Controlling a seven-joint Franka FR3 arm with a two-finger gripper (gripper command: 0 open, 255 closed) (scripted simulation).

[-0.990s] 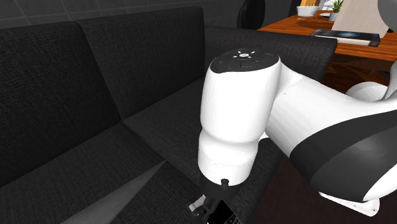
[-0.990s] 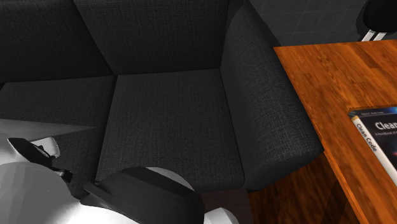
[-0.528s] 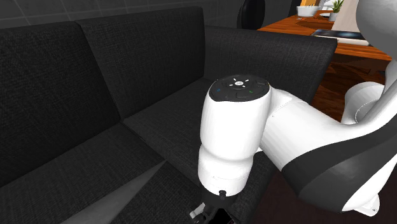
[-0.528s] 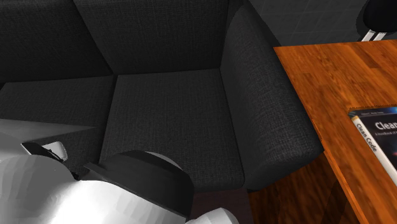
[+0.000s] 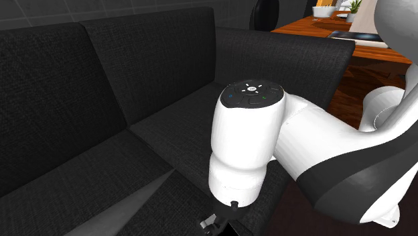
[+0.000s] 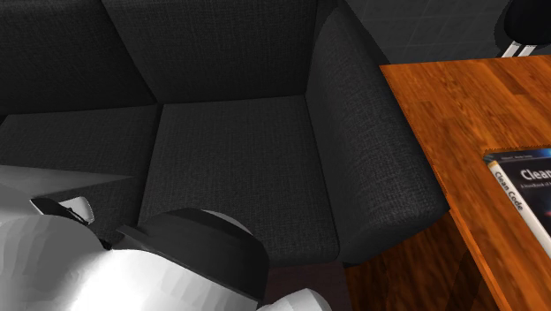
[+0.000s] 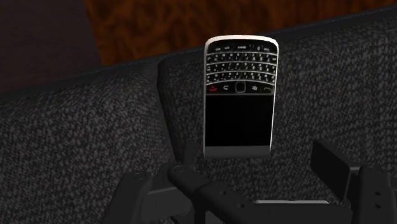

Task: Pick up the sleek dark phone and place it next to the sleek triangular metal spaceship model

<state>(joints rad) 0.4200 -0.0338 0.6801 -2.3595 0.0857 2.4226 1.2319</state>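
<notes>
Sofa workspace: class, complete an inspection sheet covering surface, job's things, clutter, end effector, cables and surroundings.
Surface: dark fabric sofa.
Job's things: phone lies flat on a cushion near a seam, keypad end away from the end effector.
Clutter: book on the wooden table.
End effector: open, short of the phone, not touching it.
Cables: nothing seen.
Surroundings: table stands beside the sofa; plant farther back.

Sofa [image 5: 167, 127]: coarse woven cloth, dark and matt, with a visible grainy weave. Phone [image 7: 240, 102], lying on the sofa: glossy black screen, smooth silvery rim. Table [image 6: 441, 115] beside the sofa: polished reddish-brown wood, grained. Arm [image 5: 244, 141] over the sofa: smooth white shell, slight sheen.
</notes>
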